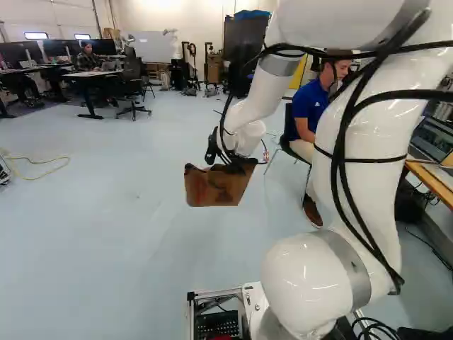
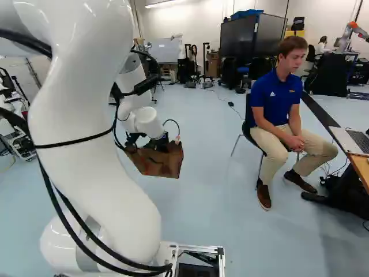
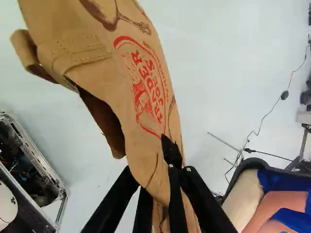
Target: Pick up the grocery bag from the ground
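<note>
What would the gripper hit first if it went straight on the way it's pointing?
Most likely the floor, and the bag in the gripper would probably touch it first. I see nothing else in that line, though depth is hard to judge.

Arm [image 1: 381, 191], one: glossy white, thick rounded links. Landmark: bulbous white lowest joint [image 1: 301, 280]. Grey band [image 1: 355, 268] adjoining joint; second grey band [image 1: 279, 65] well above it. Black cables [image 1: 342, 145], looping, above joint; thin black strap [image 1: 382, 161] around link there. Silver metal frame [image 1: 251, 297] beside joint. Gripper [image 1: 232, 166] above and ahead of joint: black, slender jointed linkages.
</note>
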{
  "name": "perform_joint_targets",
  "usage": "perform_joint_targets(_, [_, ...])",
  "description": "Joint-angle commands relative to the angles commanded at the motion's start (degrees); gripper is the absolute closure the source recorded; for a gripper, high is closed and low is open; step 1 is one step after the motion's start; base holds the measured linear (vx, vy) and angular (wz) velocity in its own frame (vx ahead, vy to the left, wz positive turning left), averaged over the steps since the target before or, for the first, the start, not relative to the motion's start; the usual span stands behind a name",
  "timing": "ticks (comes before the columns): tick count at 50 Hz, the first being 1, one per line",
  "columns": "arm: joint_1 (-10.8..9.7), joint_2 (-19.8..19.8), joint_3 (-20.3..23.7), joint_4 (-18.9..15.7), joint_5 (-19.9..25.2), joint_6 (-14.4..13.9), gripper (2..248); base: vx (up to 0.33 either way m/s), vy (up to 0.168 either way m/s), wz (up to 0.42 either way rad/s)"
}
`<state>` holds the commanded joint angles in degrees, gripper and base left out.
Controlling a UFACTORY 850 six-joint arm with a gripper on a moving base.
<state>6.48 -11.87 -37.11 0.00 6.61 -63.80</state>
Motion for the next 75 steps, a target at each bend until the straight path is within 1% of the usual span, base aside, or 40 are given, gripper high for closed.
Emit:
perform_joint_targets(8, [0.00,3.12,1.04,0.00,0.00,0.00,222,0.000,0.000,0.000])
perform_joint_targets(12, [0.00,3.88,1.28,0.00,0.00,0.00,222,0.000,0.000,0.000])
perform_joint_targets(27, [-0.02,4.34,1.49,0.00,0.13,0.19,222,0.000,0.000,0.000])
perform_joint_targets(40, [-0.14,4.78,2.06,0.00,0.92,1.36,222,0.000,0.000,0.000])
perform_joint_targets(49, [-0.29,5.31,2.76,0.00,1.91,2.81,222,0.000,0.000,0.000])
perform_joint_targets(58, [-0.49,6.06,3.73,0.00,3.28,4.82,222,0.000,0.000,0.000])
perform_joint_targets(75, [-1.01,7.96,6.21,0.00,6.78,9.97,222,0.000,0.000,0.000])
